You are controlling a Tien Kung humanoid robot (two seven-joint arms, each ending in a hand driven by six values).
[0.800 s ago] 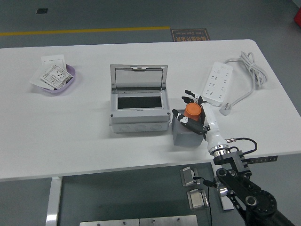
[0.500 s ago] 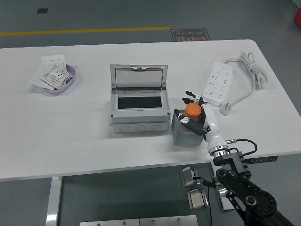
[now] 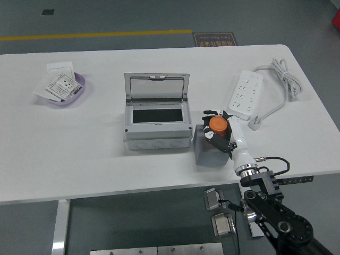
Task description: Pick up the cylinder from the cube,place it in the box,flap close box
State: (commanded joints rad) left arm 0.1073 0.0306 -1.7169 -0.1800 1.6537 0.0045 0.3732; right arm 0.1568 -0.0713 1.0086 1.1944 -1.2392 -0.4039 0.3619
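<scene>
Seen from the head view, the white table (image 3: 106, 159) fills most of the frame, and the right arm comes in from the lower right corner and reaches up toward the centre. At its end the right hand (image 3: 219, 133) is closed around the orange cylinder (image 3: 216, 124), with dark fingers (image 3: 208, 135) curled on its left side and other fingertips showing just above it. The cylinder is upright and sits at the top of the grey cube (image 3: 204, 151), a little right of the centre of the frame; I cannot tell if it is touching the cube or is lifted a little above it. Just beside the cube, on its left, stands the grey box (image 3: 157, 133), which is open: its clear flap (image 3: 156, 86) stands up at the back edge and the dark inside of the box is visible. In the upper left of the frame a purple dish (image 3: 81, 91) holds some white printed cards (image 3: 58, 85). In the upper right lies a white power strip (image 3: 245, 95), with its white cable (image 3: 281, 79) looped near the right edge of the table. Under the table, at the bottom of the frame, some grey metal blocks (image 3: 218, 210) are seen on the floor side. The left arm does not appear anywhere in this view.
</scene>
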